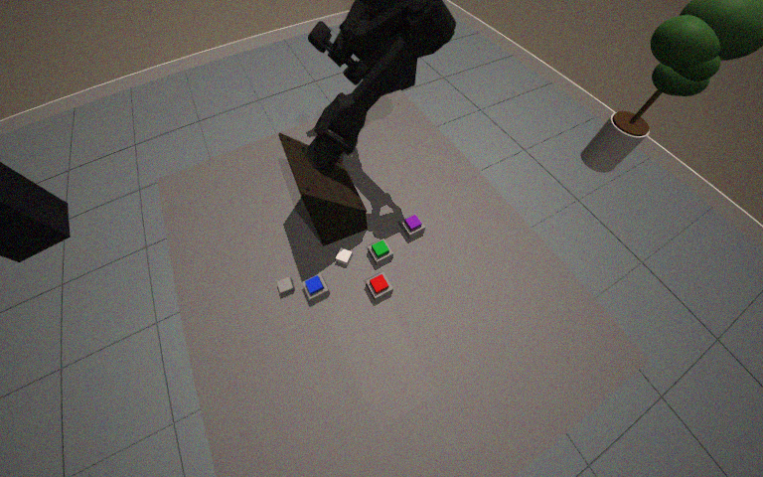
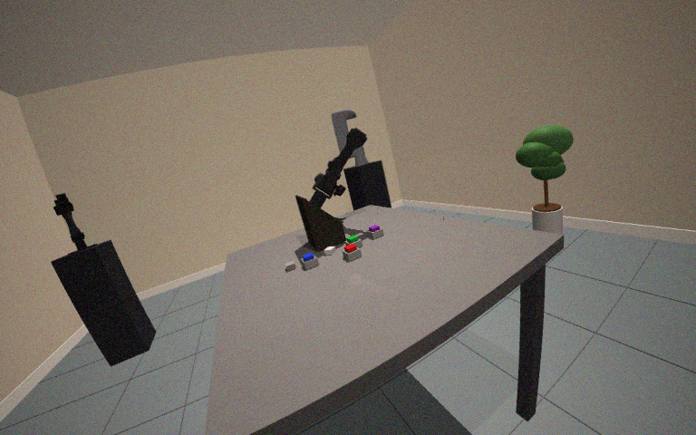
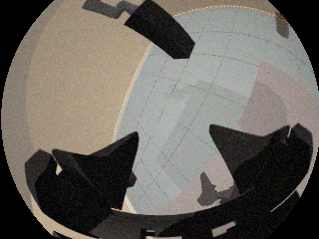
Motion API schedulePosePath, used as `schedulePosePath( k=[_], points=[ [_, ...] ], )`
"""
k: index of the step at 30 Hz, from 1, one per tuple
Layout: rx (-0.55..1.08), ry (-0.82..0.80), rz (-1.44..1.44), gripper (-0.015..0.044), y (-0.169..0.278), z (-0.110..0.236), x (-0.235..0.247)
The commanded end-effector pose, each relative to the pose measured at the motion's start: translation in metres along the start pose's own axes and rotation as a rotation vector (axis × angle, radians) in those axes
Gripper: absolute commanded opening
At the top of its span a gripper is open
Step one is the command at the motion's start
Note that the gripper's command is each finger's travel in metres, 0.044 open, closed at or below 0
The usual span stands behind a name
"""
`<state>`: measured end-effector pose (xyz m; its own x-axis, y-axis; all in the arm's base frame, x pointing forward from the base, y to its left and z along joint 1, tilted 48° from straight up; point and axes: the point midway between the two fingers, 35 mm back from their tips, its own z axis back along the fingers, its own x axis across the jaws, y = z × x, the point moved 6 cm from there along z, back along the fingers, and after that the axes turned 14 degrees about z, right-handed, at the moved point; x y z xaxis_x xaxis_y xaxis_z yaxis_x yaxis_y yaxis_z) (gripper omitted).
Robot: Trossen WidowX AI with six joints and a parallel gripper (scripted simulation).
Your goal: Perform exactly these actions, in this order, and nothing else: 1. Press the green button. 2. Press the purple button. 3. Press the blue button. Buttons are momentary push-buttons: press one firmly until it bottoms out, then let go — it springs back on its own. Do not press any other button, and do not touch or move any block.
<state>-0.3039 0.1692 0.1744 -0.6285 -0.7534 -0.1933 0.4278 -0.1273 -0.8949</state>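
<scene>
1. The dark arm [image 1: 387,62] is mounted on a dark wedge-shaped block [image 1: 329,194] standing on the table; the gripper [image 3: 174,141] shows its two fingers spread wide with nothing between them.
2. The green button [image 1: 380,248] sits at about 4 o'clock from the wedge, just past its shadowed front corner.
3. The purple button [image 1: 412,222] lies at 2 o'clock from the green one, just outside the arm's shadow.
4. The blue button [image 1: 314,284] lies at 8 o'clock from the green one.
5. A white block [image 1: 344,256] sits between green and blue, close to the wedge's front.
6. A grey block [image 1: 285,286] is just beside the blue button at 9 o'clock.
7. The red button [image 1: 379,283] is near the green one, at 6 o'clock.
8. A potted plant [image 1: 684,62] stands well apart, at 2 o'clock from the buttons.
</scene>
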Motion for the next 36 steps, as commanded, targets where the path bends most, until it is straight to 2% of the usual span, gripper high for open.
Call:
schedulePosePath(
  k=[1, 5, 10, 16, 22, 29, 36],
  points=[
    [-0.005, -0.001, 0.0, 0.04, -0.001, 0.0, 0.0],
    [-0.098, -0.007, -0.003, 0.04, -0.029, 0.003, -0.016],
    [-0.079, 0.149, 0.021, 0.04, -0.028, 0.0, -0.096],
    [-0.04, 0.341, 0.058, 0.04, -0.017, 0.02, -0.19],
    [0.018, 0.526, 0.101, 0.04, 0.0, 0.061, -0.271],
    [0.116, 0.739, 0.154, 0.04, 0.028, 0.134, -0.346],
    [0.196, 0.777, -0.018, 0.04, 0.058, 0.19, -0.368]
  ],
)
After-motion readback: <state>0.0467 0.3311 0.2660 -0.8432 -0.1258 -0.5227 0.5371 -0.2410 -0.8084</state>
